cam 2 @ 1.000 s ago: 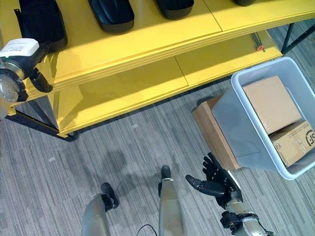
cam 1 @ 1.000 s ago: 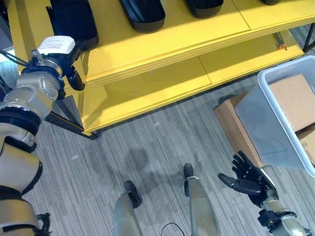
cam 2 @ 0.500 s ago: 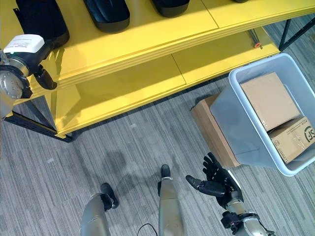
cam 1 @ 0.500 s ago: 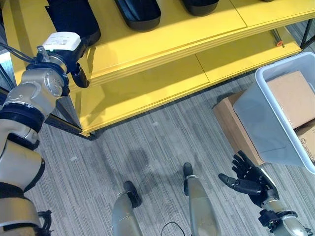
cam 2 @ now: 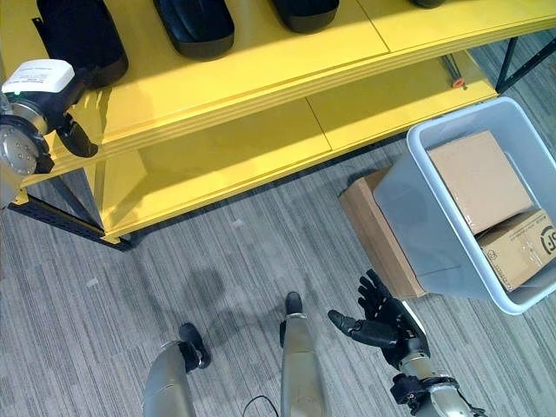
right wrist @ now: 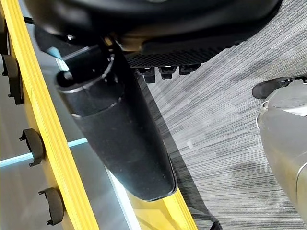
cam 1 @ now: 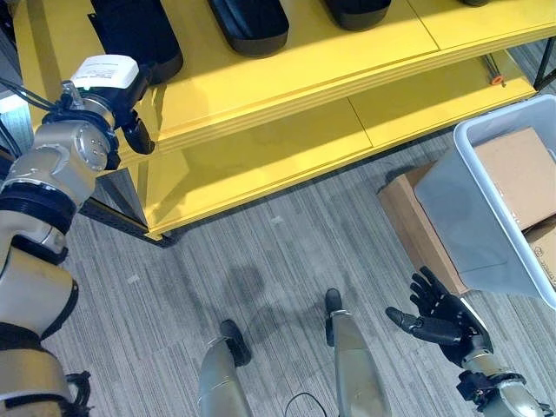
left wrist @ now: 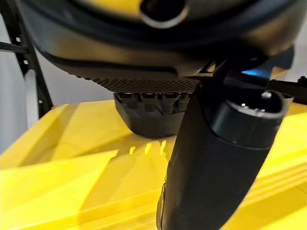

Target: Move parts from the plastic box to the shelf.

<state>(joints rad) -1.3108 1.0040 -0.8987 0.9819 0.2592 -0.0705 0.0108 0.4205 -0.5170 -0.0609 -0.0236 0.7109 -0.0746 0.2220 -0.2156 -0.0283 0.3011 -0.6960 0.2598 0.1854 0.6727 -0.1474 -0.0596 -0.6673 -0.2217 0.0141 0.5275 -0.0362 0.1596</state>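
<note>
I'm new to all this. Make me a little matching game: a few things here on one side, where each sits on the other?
Things:
1. black parts
2. cardboard boxes
3. right hand
4. left hand

Places:
A. inside the plastic box
B. open, low above the floor
C. at the shelf's left end
D. on the yellow shelf top

Pairs: 1-D, 2-A, 3-B, 4-C

Yellow shelf (cam 2: 226,130) spans 10 to 1 o'clock, bearing black parts (cam 2: 193,26). Grey plastic box (cam 2: 417,234) at 3 o'clock holds 2 cardboard boxes (cam 2: 478,178). Right hand (cam 2: 382,326), fingers spread, at 5 o'clock.
</note>
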